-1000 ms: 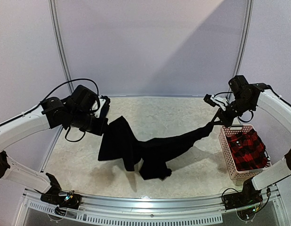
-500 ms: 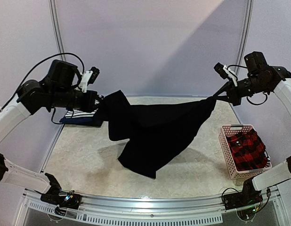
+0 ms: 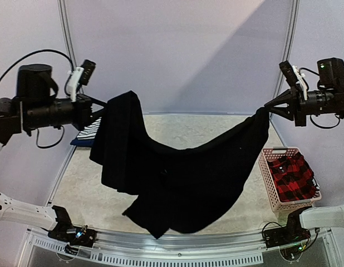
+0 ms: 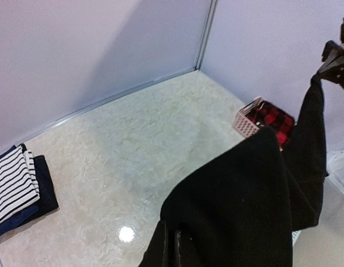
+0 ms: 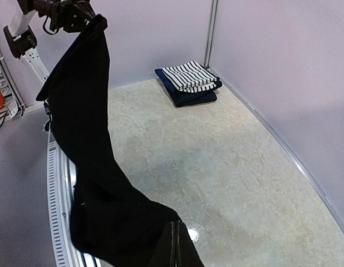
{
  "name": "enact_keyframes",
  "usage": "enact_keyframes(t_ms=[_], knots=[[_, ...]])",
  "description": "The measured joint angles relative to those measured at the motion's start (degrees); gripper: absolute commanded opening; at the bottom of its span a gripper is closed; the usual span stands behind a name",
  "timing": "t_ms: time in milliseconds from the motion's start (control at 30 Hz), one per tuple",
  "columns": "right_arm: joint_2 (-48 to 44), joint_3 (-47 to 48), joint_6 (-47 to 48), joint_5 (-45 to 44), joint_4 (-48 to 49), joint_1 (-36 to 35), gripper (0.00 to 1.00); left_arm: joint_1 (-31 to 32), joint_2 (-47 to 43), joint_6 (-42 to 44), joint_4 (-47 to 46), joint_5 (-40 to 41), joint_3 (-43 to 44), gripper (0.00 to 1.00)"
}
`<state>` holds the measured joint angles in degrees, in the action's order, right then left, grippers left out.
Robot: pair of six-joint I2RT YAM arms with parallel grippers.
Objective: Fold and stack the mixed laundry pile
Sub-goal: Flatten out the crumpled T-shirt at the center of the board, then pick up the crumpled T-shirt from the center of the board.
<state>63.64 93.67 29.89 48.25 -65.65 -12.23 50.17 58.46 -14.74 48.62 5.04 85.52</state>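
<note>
Now you hold the large black shirt (image 3: pixel 177 183) strung in the air between both arms, above the table (image 3: pixel 183 130). The left jaws are pinched shut on its upper left edge, and the right jaws are pinched shut on its upper right edge. The shirt's long axis runs left to right, sagging in the middle toward the table's near edge. A folded stack, the striped tank top (image 5: pixel 191 75) on the navy piece (image 5: pixel 190 97), sits at the far left corner, nearer your left arm. The plaid shirt (image 3: pixel 291 175) lies in the pink basket (image 3: pixel 268 178) on the right. Laying the shirt flat likely comes next.
</note>
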Motion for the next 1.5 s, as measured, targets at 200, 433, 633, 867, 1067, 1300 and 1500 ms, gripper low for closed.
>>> enact_keyframes(t_ms=[200, 433, 633, 867, 1067, 1300, 1500], knots=[[11.3, -11.1, -6.7, -10.8, 13.0, 0.0, 0.2, -8.8, 19.5, -1.4, -5.2, 1.4, -3.3, 0.15], [33.6, -13.3, -13.6, -28.9, 21.4, 0.2, 0.39, -16.5, 43.8, -2.7, -6.6, 7.3, -0.9, 0.35], [24.5, -19.6, -8.2, -25.8, 21.9, -1.6, 0.3, -12.8, 37.7, -2.6, -8.7, 7.6, -2.5, 0.36], [12.4, -35.0, 7.0, -26.4, 22.4, -24.7, 0.31, -8.0, 26.4, -4.1, -12.3, 6.1, -13.8, 0.36], [15.7, -43.1, 14.3, -35.1, 24.1, -36.2, 0.35, -7.5, 22.6, -6.2, -12.6, 6.2, -20.2, 0.37], [20.7, -44.9, 16.9, -40.6, 27.4, -41.0, 0.38, -7.5, 19.2, -7.4, -12.7, 6.9, -21.9, 0.37], [23.9, -44.9, 17.0, -43.7, 30.6, -42.7, 0.33, -7.5, 19.1, -7.5, -12.7, 7.3, -22.2, 0.37]])
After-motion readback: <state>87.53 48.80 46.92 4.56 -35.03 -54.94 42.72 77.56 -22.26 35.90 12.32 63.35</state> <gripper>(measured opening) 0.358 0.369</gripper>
